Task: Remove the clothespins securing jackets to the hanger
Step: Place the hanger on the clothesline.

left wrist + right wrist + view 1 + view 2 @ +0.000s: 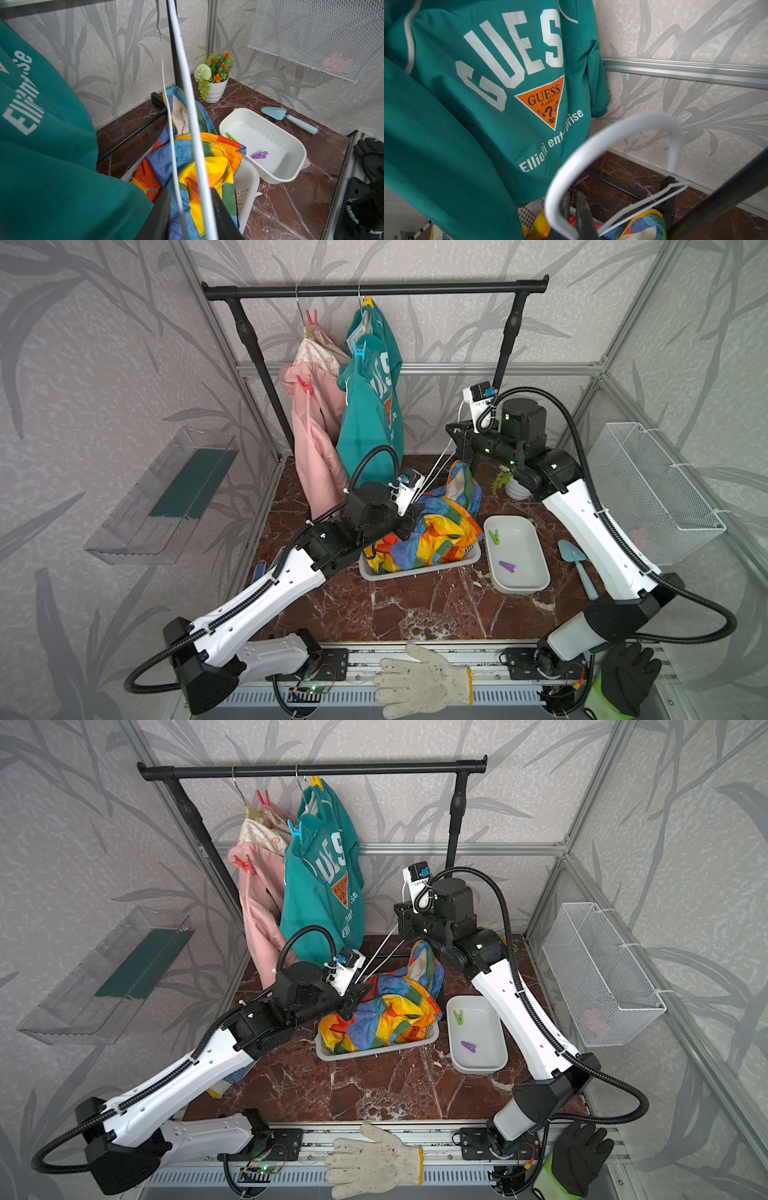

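- Upper middle: a red plastic clothespin (304,384) grips the pink hooded jacket (316,439). A blue plastic clothespin (360,350) grips the teal lettered jacket (370,418). Both are well above the grippers.
- Centre: the left gripper (190,193) has its jaws a little apart, with the white wire hanger (188,104) between them, over the rainbow-striped jacket (436,526). Its tips are hard to see from above. The arm is low and stretched.
- Right of centre: the right gripper (573,197) is pinched on the hanger's blurry hook. The arm is raised and bent.

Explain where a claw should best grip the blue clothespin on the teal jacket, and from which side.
Pinch the two splayed tails of the blue clothespin, which stick up free while its lower end bites the teal jacket. Probably come from above and the front: the pink jacket crowds one side, and teal cloth lies behind.
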`<state>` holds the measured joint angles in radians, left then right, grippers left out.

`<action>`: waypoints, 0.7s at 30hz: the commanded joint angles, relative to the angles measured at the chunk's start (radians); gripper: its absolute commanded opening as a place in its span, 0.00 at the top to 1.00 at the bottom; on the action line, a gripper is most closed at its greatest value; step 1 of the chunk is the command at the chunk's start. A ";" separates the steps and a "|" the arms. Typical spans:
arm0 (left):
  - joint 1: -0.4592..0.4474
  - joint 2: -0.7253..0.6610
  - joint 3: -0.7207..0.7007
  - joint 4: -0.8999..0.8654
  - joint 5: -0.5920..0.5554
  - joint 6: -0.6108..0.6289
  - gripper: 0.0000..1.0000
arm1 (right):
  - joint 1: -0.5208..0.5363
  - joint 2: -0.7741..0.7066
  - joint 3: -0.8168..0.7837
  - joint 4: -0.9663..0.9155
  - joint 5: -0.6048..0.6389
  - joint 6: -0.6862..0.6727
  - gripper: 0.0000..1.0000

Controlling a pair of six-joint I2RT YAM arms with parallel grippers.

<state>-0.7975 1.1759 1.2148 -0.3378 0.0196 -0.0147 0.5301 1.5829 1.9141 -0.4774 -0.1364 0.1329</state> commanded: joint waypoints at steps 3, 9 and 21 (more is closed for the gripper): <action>-0.002 0.009 0.031 -0.020 -0.017 0.009 0.79 | 0.011 0.000 0.037 0.002 -0.005 -0.014 1.00; -0.002 0.006 0.031 -0.007 -0.015 0.017 0.88 | 0.014 0.002 0.038 -0.001 -0.002 -0.018 1.00; -0.002 0.004 0.035 0.024 -0.035 -0.009 1.00 | 0.016 0.050 0.110 -0.042 -0.022 -0.025 0.99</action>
<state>-0.7963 1.1835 1.2243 -0.3386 -0.0292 -0.0101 0.5362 1.6138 1.9766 -0.5152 -0.1352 0.1146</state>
